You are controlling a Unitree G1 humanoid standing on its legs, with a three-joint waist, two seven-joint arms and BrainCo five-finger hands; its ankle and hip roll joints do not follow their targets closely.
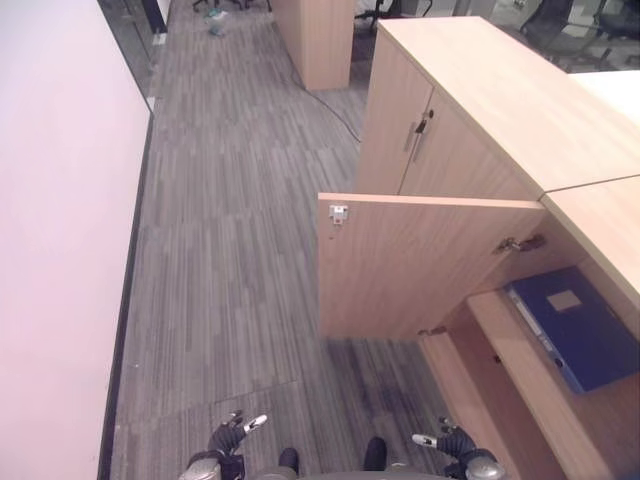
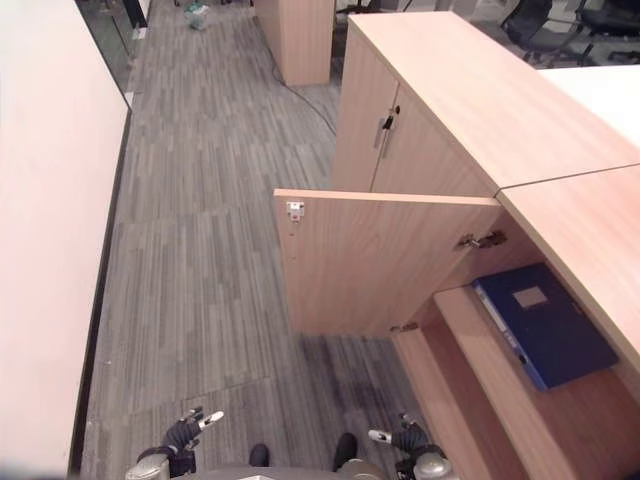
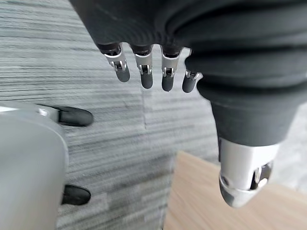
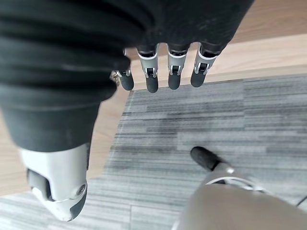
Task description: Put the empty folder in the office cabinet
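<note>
A dark blue folder (image 1: 577,327) lies flat on the upper shelf inside the open wooden cabinet (image 1: 500,370) at the right. The cabinet door (image 1: 420,265) stands swung out toward the floor's middle. My left hand (image 1: 232,436) hangs low at the bottom left, fingers relaxed and holding nothing, with its fingers (image 3: 144,72) straight over the carpet. My right hand (image 1: 452,443) hangs at the bottom right near the cabinet's lower shelf, its fingers (image 4: 163,72) also relaxed and empty.
A second closed cabinet (image 1: 440,130) stands beyond the open one. A pale wall (image 1: 60,220) runs along the left. Grey striped carpet (image 1: 230,260) lies between. Another wooden unit (image 1: 315,40) and office chairs (image 1: 585,30) stand far back.
</note>
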